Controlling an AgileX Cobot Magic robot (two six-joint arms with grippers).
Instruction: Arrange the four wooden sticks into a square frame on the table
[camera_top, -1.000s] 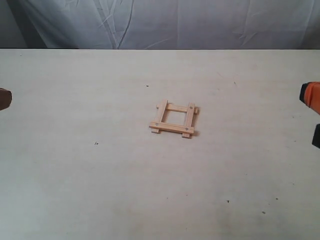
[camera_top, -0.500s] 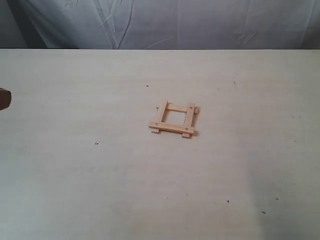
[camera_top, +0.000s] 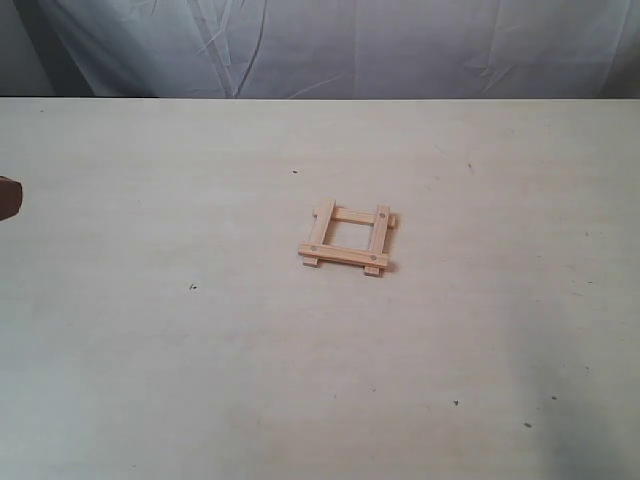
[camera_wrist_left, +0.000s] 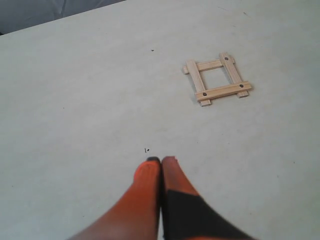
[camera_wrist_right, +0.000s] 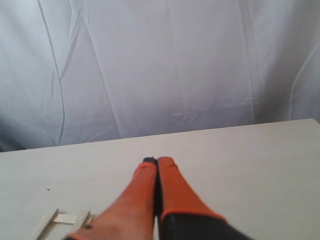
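Note:
The four wooden sticks lie crossed as a small square frame (camera_top: 347, 240) near the middle of the table (camera_top: 200, 380), ends sticking out, dark dots at the corners. The left wrist view shows the frame (camera_wrist_left: 217, 78) well ahead of my left gripper (camera_wrist_left: 161, 160), which is shut with nothing in it. At the left border of the exterior view a dark sliver of the left arm (camera_top: 8, 197) peeks in. My right gripper (camera_wrist_right: 157, 161) is shut and empty, raised over the table, with a corner of the frame (camera_wrist_right: 60, 220) low beside it. The right arm is outside the exterior view.
A wrinkled white cloth backdrop (camera_top: 330, 45) hangs behind the table's far edge. A few tiny dark specks (camera_top: 192, 287) dot the tabletop.
The right gripper, seen at the right border a second ago, has withdrawn out of the exterior view. The frame and the left arm have not moved.

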